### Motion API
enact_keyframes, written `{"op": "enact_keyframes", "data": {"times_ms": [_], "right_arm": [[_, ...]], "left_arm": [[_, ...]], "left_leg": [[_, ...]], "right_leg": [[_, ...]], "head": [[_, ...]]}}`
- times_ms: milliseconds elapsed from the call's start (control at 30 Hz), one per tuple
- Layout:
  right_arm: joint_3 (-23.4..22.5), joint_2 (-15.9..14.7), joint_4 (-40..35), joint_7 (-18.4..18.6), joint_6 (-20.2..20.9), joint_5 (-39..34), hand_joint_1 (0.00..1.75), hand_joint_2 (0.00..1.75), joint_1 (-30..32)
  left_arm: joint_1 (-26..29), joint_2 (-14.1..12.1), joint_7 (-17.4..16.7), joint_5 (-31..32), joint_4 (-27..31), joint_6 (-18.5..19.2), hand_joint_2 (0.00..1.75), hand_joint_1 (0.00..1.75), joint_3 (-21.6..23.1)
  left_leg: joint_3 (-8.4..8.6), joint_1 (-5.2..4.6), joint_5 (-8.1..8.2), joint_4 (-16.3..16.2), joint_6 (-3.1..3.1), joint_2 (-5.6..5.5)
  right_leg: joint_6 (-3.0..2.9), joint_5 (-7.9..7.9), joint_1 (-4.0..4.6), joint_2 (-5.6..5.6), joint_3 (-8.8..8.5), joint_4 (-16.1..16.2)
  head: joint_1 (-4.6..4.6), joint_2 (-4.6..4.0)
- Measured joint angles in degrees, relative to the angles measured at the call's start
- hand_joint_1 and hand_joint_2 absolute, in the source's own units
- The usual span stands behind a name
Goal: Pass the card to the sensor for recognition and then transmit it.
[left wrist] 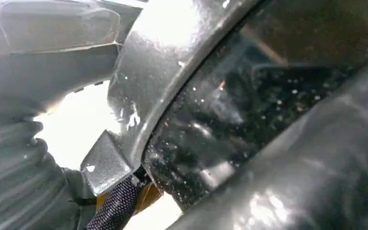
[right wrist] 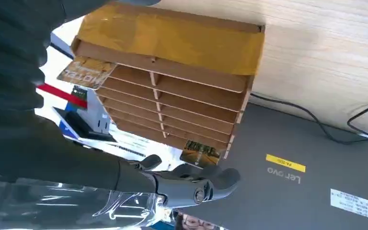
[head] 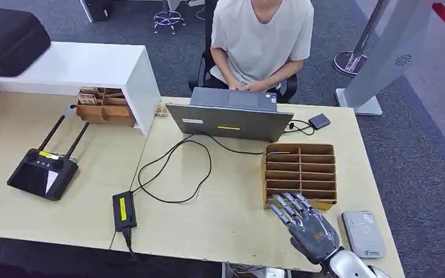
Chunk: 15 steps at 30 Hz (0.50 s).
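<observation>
A cardboard slotted rack (head: 300,172) stands on the desk in front of the laptop. My right hand (head: 307,225) hovers at its near edge with fingers spread and nothing in them. In the right wrist view, a printed card (right wrist: 86,72) sticks out of a slot of the rack (right wrist: 172,91) close to my dark hand (right wrist: 19,96). Another card (right wrist: 200,153) shows at a far slot. A grey card sensor (head: 364,233) lies flat just right of my right hand. The ribbed cover of my left hand (left wrist: 14,158) shows in the left wrist view, its fingers hidden.
An open grey laptop (head: 227,116) with a person (head: 261,40) seated behind it. Black cables loop to a power adapter (head: 124,209). A black remote controller (head: 43,171) lies at the left. A white shelf (head: 87,66) stands at the back left, and the desk edge (head: 208,250) is near.
</observation>
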<state>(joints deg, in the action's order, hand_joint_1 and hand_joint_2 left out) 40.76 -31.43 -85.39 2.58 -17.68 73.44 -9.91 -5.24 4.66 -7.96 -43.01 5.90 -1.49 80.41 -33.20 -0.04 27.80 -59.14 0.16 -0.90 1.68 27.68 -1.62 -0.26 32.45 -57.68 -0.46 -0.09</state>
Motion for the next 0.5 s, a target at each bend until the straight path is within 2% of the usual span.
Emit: {"op": "enact_keyframes", "data": {"times_ms": [200, 500], "right_arm": [[0.74, 2.18, 2.99, 0.28, -0.83, 0.42, 0.00, 1.75, -1.02], [0.79, 3.17, 4.33, 0.28, -0.83, 0.41, 0.00, 1.75, -1.27]], "left_arm": [[-0.03, 0.00, -0.11, 0.04, 0.00, 0.11, 1.75, 0.00, 0.17], [-0.05, 0.00, -0.11, 0.04, 0.00, 0.11, 1.75, 0.00, 0.20]], "left_leg": [[-0.01, -0.01, 0.00, 0.00, 0.00, -0.01], [-0.01, -0.01, 0.00, 0.00, 0.00, -0.01]], "right_leg": [[0.00, 0.00, 0.00, -0.01, 0.00, 0.00], [0.00, 0.00, 0.00, -0.01, 0.00, 0.00]], "head": [[0.00, 0.00], [0.00, 0.00]]}}
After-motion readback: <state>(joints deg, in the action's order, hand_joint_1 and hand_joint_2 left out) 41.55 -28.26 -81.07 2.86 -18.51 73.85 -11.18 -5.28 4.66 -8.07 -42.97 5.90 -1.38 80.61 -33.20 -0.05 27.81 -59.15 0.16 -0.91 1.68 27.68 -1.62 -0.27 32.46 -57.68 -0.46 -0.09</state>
